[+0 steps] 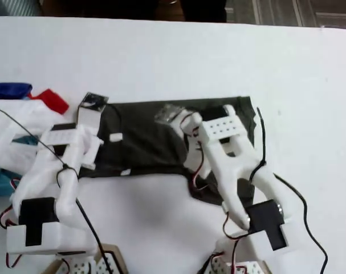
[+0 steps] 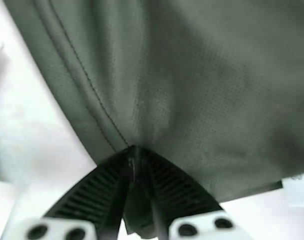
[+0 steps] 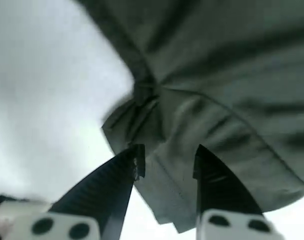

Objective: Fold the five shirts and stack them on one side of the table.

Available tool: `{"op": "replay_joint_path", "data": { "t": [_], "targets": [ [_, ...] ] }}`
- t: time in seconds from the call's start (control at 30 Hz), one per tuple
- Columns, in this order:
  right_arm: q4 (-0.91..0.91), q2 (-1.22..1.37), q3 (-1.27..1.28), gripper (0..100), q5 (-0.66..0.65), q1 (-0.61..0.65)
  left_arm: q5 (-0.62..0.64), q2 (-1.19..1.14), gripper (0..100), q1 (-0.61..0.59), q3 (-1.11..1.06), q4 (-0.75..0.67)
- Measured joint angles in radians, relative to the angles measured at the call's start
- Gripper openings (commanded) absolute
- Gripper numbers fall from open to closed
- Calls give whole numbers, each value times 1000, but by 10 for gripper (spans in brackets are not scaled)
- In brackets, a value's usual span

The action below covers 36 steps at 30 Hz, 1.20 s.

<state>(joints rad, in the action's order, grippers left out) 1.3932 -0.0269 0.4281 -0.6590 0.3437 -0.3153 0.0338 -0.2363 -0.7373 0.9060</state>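
At the table's left edge a heap of white, blue and red shirts [image 1: 16, 117] looks rumpled rather than stacked, so I'd say most of the job is still ahead. The left gripper [image 2: 135, 155] is pinched on the hem of the dark shirt [image 1: 144, 137] lying mid-table, apparently partway folded, while the right gripper [image 3: 169, 152] hovers spread over its bunched right corner. The white table [image 1: 161, 57] runs back to something dark I can't make out.

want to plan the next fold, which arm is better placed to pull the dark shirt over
Left, probably. The left gripper is shut on the dark shirt at its edge, while the right gripper is open over bunched fabric, gripping nothing.
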Motion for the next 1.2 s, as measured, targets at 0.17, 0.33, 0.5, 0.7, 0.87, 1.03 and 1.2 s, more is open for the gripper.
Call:
{"op": "replay_joint_path", "data": {
  "t": [0.17,0.33,0.5,0.7,0.87,1.03,1.2],
  "targets": [
    [-69,89,52,162,28,-11,0,0,25,0,0,0],
    [-74,189,77,162,63,49,0,0,25,0,0,0],
    [-72,196,78,162,121,110,2,0,25,0,-2,0],
    [-52,141,98,166,129,117,2,0,25,0,-2,0],
    [61,15,100,166,126,150,2,0,25,0,-2,0],
    [124,-61,169,190,60,244,2,0,25,0,-2,0],
    [48,-68,288,277,35,250,2,0,25,0,-2,0]
  ]
}}
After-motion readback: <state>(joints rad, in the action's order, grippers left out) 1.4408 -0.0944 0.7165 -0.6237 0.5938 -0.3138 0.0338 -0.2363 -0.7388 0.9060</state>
